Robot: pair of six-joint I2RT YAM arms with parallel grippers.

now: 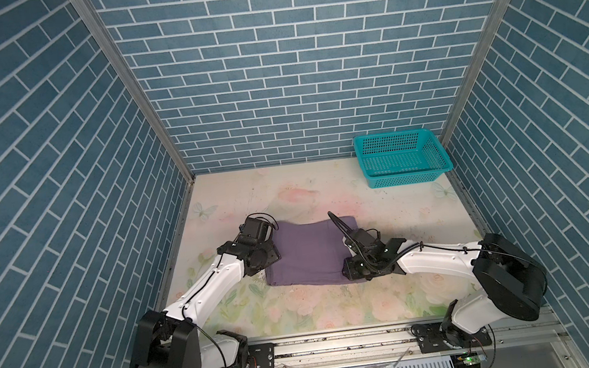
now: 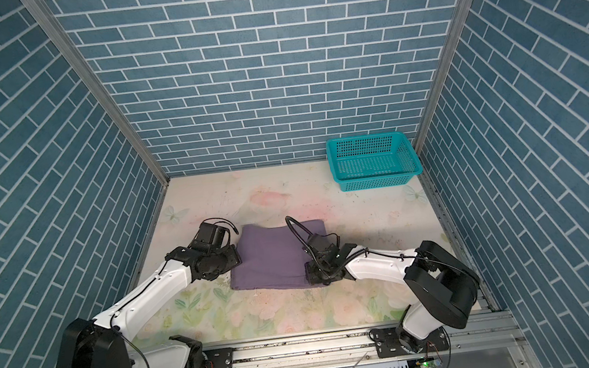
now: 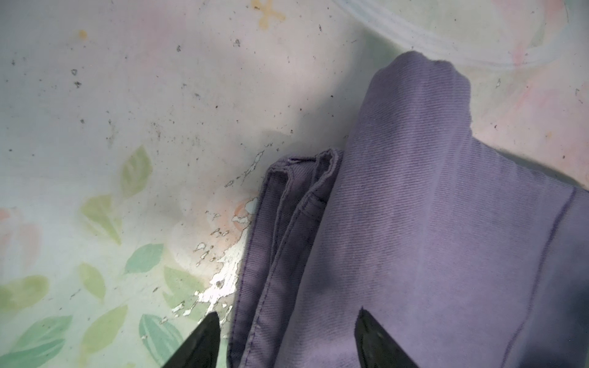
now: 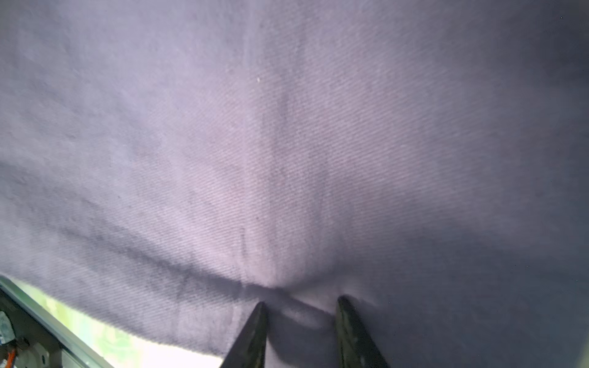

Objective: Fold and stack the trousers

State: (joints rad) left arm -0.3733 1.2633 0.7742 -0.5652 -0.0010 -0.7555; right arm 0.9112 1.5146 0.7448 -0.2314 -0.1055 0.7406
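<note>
We count two arms, two grippers, one pair of trousers and one basket. At the left, the left arm (image 1: pixel 203 289) reaches the left edge of the trousers (image 1: pixel 305 255), which lie folded in one flat rectangle in the middle of the table (image 1: pixel 287 201). The left gripper (image 3: pixel 289 317) is wide open, one finger over the table and one over the cloth, holding nothing. The right gripper (image 4: pixel 301 302), at the trousers' right edge, is partly open. Both its tips are on the cloth with a pucker between them, and we cannot tell whether it grips. The basket (image 1: pixel 405 178) sits well apart in the far right corner.
</note>
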